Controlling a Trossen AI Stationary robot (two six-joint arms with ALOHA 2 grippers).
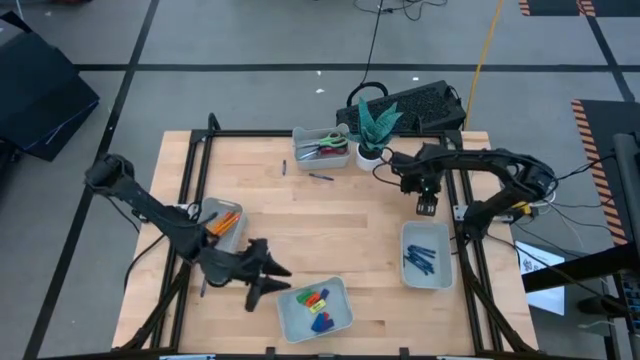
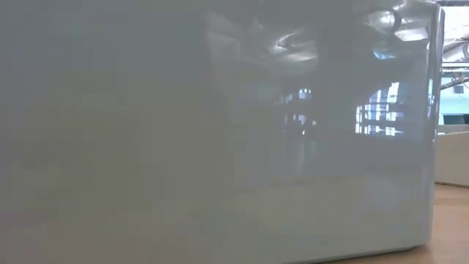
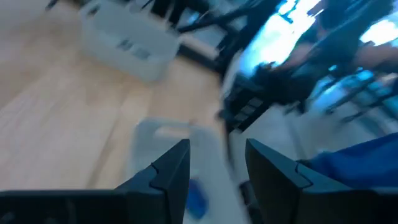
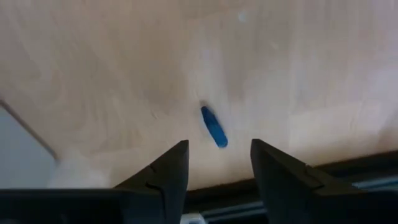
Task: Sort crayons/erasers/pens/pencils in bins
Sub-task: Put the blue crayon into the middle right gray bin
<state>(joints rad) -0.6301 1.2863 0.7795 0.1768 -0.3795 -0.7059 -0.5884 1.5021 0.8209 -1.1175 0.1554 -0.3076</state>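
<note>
I see the wooden worktop [image 1: 330, 230] carrying four bins. My left claw [image 1: 272, 277] reaches high beside the near bin [image 1: 340, 318] of erasers [image 1: 317, 301], fingers apart and empty. My right claw [image 1: 427, 205] hangs open above a blue pen [image 4: 213, 126], near the pen bin [image 1: 445, 268]. No writing is readable.

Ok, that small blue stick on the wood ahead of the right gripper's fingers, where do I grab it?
Take the blue stick at its middle, from straight above, since it lies flat on the table. It slants a little within the open right gripper gap, so a small wrist turn would probably square the fingers across its thin width. The left gripper moves near the table's front.
</note>
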